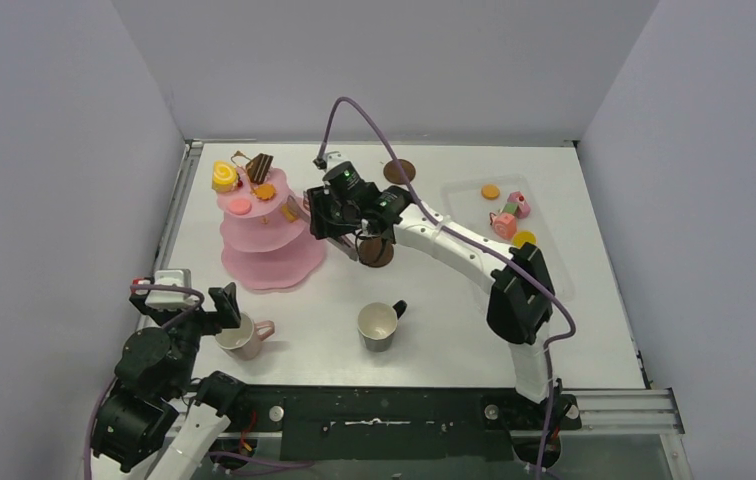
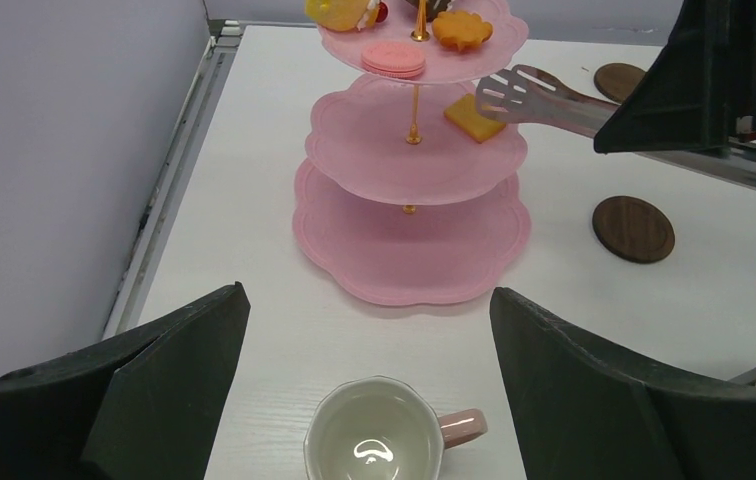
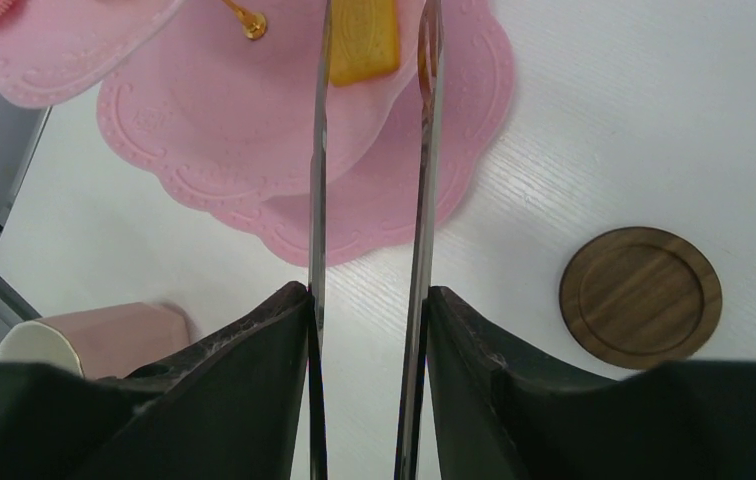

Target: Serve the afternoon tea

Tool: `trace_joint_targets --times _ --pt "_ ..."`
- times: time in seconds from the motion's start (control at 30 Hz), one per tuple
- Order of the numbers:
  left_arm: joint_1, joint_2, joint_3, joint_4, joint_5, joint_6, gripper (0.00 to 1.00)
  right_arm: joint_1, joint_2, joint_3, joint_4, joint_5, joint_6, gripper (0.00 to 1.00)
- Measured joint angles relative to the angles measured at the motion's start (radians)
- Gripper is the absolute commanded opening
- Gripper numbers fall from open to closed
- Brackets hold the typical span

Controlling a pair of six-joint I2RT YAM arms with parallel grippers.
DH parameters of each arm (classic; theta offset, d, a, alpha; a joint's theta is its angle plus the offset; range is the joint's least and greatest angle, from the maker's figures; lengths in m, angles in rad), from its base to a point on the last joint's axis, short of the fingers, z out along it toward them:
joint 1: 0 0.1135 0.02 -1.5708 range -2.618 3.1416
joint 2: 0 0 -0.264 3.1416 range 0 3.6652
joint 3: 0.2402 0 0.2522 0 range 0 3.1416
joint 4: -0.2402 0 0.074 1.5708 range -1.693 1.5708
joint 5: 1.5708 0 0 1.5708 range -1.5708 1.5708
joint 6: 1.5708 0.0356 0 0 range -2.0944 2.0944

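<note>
The pink three-tier stand (image 1: 272, 264) stands at the left, with several pastries (image 1: 224, 176) on its top tier. My right gripper (image 1: 326, 215) is shut on the metal tongs (image 3: 319, 200). The tong tips (image 2: 534, 98) straddle a yellow pastry (image 3: 364, 40) lying on the middle tier (image 2: 394, 150). My left gripper (image 2: 366, 293) is open, well above the pink mug (image 2: 374, 445), which stands upright at front left (image 1: 244, 337). The black mug (image 1: 379, 326) stands at front centre. One brown coaster (image 1: 377, 253) lies under the right arm, another (image 1: 400, 170) at the back.
A clear plastic tray (image 1: 554, 255) at the right holds several more pastries (image 1: 505, 222). Grey walls close in the table on three sides. A metal rail (image 1: 182, 200) runs along the left edge.
</note>
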Motion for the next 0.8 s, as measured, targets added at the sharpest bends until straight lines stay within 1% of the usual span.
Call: trace_joint_targets --times 0.3,0.4,0.6,0.8 --pt "0.002 0.035 0.000 -0.009 0.018 -0.005 0.90 -0.011 -0.223 -0.165 0.000 0.018 -0.051 0.44" --pt "0.002 0.035 0.000 -0.010 0.026 -0.008 0.90 -0.026 -0.293 -0.201 -0.016 0.046 -0.071 0.44" --pt "0.002 0.056 0.000 -0.010 0.053 -0.007 0.90 -0.105 -0.429 -0.310 -0.102 0.162 -0.101 0.44" --pt "0.002 0.093 0.000 -0.008 0.080 -0.007 0.90 -0.216 -0.543 -0.454 -0.248 0.285 -0.102 0.45"
